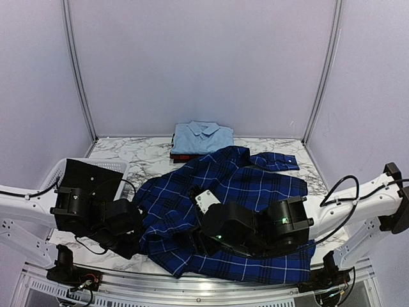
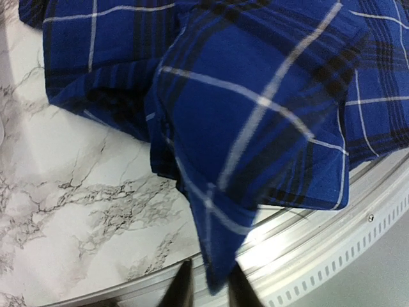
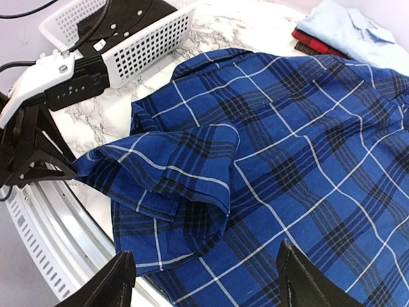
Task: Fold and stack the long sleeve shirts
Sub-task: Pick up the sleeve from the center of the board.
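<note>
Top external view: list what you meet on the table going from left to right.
white basket → left gripper → navy plaid shirt. Left out, since they overlap the navy shirt's span: the right gripper, and the folded light blue shirt lying on the red-and-black shirt.

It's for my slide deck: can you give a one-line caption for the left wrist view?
Left pincer grips a corner of the navy plaid shirt over the marble table.
</note>
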### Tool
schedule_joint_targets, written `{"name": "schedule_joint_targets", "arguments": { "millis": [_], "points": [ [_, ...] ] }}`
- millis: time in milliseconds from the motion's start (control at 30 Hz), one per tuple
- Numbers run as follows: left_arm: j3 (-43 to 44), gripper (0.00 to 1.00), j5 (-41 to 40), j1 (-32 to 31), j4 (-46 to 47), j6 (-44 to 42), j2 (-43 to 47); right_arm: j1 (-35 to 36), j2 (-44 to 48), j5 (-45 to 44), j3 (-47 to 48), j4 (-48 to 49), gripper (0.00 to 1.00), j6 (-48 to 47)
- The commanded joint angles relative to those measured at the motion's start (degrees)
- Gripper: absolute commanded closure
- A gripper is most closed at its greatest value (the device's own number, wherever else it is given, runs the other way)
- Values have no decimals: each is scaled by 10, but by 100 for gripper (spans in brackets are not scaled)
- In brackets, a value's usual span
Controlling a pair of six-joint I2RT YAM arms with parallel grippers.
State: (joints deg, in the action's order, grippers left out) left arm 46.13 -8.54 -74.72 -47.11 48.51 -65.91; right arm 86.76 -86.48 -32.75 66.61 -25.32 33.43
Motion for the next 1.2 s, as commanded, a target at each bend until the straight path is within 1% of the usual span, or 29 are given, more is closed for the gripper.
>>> {"name": "schedule_joint_targets", "arguments": {
  "millis": [0,33,133,233,367,433,500,567,700,800,867,1067,1167],
  "points": [
    [43,95,-26,-5,26,-38,-11,-10,18,-21,-13,38,28,3],
    [56,100,-34,-7,26,-49,-14,-11,21,-22,-18,47,28,0],
    [97,100,-64,-10,27,-84,-22,-19,32,-13,-39,94,30,-32],
    [137,100,-74,-11,33,-132,-36,-33,49,8,-58,147,30,-78],
    [177,100,-58,-11,48,-206,-64,-65,78,96,-94,236,32,-159],
    [193,100,-55,-11,51,-229,-76,-76,90,153,-113,279,32,-207],
    [213,100,-53,-1,51,-236,-89,-78,95,178,-122,293,32,-237],
    [236,100,-34,8,54,-243,-101,-78,90,197,-120,291,32,-257],
    [261,100,7,23,54,-269,-120,-78,69,236,-115,290,37,-260],
    [265,100,26,41,55,-278,-131,-78,50,266,-111,295,43,-256],
    [268,100,37,49,55,-283,-134,-79,39,260,-112,294,45,-243],
    [274,100,55,58,58,-296,-141,-78,19,224,-113,305,45,-210],
    [276,100,56,60,59,-301,-139,-78,-5,213,-93,298,48,-194]
  ]
}}
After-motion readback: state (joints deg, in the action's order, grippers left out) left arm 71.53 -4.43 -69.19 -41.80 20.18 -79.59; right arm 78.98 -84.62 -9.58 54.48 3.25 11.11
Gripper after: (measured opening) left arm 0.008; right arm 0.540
